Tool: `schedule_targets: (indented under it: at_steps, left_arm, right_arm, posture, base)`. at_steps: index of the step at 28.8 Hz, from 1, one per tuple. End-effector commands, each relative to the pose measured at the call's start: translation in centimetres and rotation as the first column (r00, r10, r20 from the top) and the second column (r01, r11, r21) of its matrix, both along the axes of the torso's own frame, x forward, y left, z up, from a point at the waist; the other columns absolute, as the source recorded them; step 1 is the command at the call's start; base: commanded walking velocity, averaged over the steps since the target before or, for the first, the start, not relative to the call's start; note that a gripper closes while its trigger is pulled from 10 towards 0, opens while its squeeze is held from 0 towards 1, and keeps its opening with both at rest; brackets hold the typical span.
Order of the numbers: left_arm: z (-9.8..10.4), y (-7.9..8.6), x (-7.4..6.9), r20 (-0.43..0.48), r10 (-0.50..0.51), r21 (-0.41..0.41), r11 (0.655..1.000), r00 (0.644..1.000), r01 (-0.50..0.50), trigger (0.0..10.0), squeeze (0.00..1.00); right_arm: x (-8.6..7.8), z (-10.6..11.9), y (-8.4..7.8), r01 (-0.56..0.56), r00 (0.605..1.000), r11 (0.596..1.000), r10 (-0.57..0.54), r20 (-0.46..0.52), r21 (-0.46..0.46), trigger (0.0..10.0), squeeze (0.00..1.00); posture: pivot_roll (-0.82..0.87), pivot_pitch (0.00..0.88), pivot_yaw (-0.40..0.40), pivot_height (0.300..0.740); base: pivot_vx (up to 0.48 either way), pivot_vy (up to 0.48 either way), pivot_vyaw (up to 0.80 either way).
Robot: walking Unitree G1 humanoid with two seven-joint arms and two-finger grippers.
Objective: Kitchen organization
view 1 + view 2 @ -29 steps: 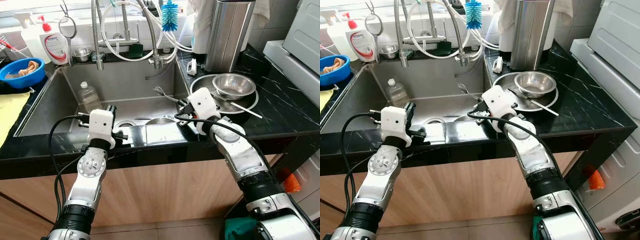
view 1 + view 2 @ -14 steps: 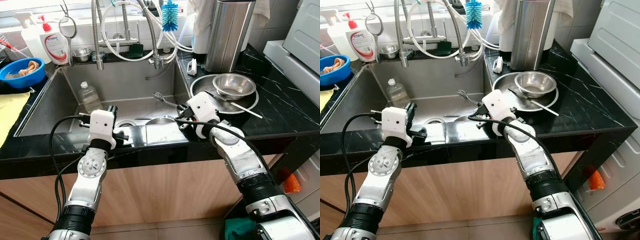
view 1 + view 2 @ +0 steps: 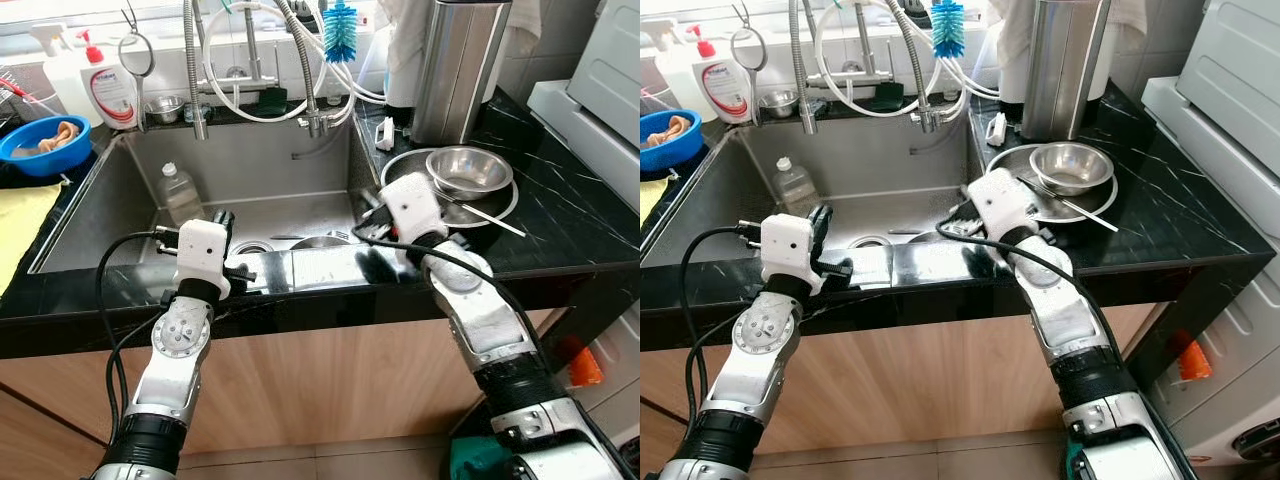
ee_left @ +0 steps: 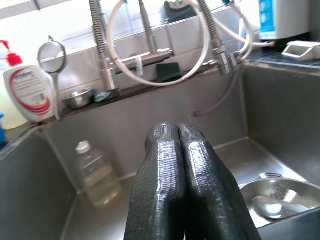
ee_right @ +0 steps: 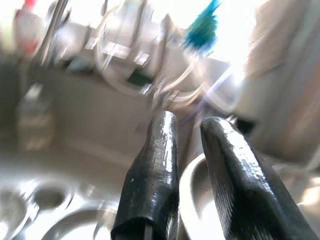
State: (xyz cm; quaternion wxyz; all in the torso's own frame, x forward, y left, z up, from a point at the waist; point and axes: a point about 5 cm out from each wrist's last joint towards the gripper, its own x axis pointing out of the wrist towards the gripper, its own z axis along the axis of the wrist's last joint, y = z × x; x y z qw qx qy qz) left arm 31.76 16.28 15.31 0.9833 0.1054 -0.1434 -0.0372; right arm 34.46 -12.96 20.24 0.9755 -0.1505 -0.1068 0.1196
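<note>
A clear plastic bottle [image 3: 180, 195] with a white cap lies at ten o'clock in the steel sink [image 3: 250, 160]. The left gripper [image 4: 180, 131] hovers over the front rim, fingers pressed together — the right gripper [image 5: 189, 125], parted and empty, hangs at three o'clock beside stacked steel bowls [image 3: 467, 171].

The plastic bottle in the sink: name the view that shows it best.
The left wrist view: the plastic bottle is close, sharp and unobstructed, its cap and clear body plain. Both eye views show it smaller against the sink's left wall; the right wrist view blurs it.
</note>
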Motion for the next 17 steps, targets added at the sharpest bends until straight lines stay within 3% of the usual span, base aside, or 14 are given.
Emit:
schedule_targets:
  at_steps: [1, 2, 4, 5, 7, 9, 10, 11, 14, 17]
  left_arm:
    - [0.7, 0.7, 0.1, 0.022, 0.018, 0.007, 1.0, 1.0, -0.018, 10.0, 0.0]
    - [0.7, 0.6, 0.1, 0.022, 0.015, 0.007, 1.0, 1.0, -0.016, 10.0, 0.0]
    - [0.7, 0.4, 0.1, 0.021, 0.008, 0.007, 1.0, 1.0, -0.008, 10.0, 0.0]
    - [0.7, 0.3, 0.2, 0.021, 0.007, 0.007, 1.0, 1.0, -0.007, 10.0, 0.0]
    - [0.7, 0.3, 0.2, 0.021, 0.007, 0.004, 1.0, 1.0, -0.007, 10.0, 0.0]
    - [0.7, 0.3, 0.2, 0.021, 0.007, 0.004, 1.0, 1.0, -0.007, 10.0, 0.0]
    - [0.7, 0.3, 0.2, 0.02, 0.007, 0.004, 1.0, 1.0, -0.007, 10.0, 0.0]
    - [0.7, 0.4, 0.1, 0.016, 0.007, 0.005, 1.0, 1.0, -0.007, 10.0, 0.0]
    - [0.6, 0.7, 0.1, 0.014, 0.012, 0.007, 1.0, 1.0, -0.012, 10.0, 0.0]
    - [0.6, 0.8, 0.0, 0.013, 0.015, 0.009, 1.0, 1.0, -0.015, 10.0, 0.0]
  right_arm:
    - [-1.0, 0.6, -0.6, 0.026, 0.998, 1.0, -0.027, 0.048, 0.016, 10.0, 0.0]
    - [-1.7, 0.2, -0.9, 0.021, 0.999, 0.999, -0.022, 0.041, 0.026, 10.0, 0.0]
    - [-2.6, -0.3, -1.8, 0.053, 0.998, 0.998, -0.055, 0.042, 0.039, 10.0, 0.4]
    - [-3.0, -0.4, -2.7, 0.094, 0.994, 0.993, -0.098, 0.051, 0.068, 10.0, 1.0]
    - [-3.9, -0.5, -4.6, 0.177, 0.981, 0.979, -0.184, 0.062, 0.101, 10.0, 1.0]
    - [-3.9, -0.5, -4.6, 0.177, 0.981, 0.979, -0.184, 0.062, 0.101, 10.0, 1.0]
    - [-4.0, -0.7, -4.9, 0.182, 0.981, 0.98, -0.187, 0.055, 0.084, 10.0, 1.0]
    - [-4.7, -1.4, -6.2, 0.223, 0.974, 0.974, -0.224, 0.033, 0.03, 10.0, 1.0]
    - [-5.3, -1.6, -7.6, 0.283, 0.958, 0.958, -0.284, 0.029, 0.032, 10.0, 1.0]
    - [-5.4, -1.1, -7.5, 0.285, 0.957, 0.957, -0.288, 0.048, 0.055, 10.0, 1.0]
  posture:
    - [-0.21, 0.0, 0.079, 0.731]
    - [-0.21, 0.0, 0.08, 0.731]
    - [-0.22, 0.0, 0.083, 0.731]
    - [-0.22, 0.0, 0.085, 0.731]
    - [-0.22, 0.0, 0.084, 0.731]
    - [-0.22, 0.0, 0.084, 0.731]
    - [-0.22, 0.0, 0.084, 0.731]
    - [-0.22, 0.0, 0.086, 0.731]
    - [-0.21, 0.0, 0.087, 0.731]
    - [-0.21, 0.0, 0.089, 0.731]
  base:
    - [0.0, 0.0, 0.0]
    - [0.0, 0.0, 0.0]
    - [0.0, 0.0, 0.0]
    - [0.0, 0.0, 0.0]
    - [0.0, 0.0, 0.0]
    - [0.0, 0.0, 0.0]
    - [0.0, 0.0, 0.0]
    - [0.0, 0.0, 0.0]
    - [0.0, 0.0, 0.0]
    - [0.0, 0.0, 0.0]
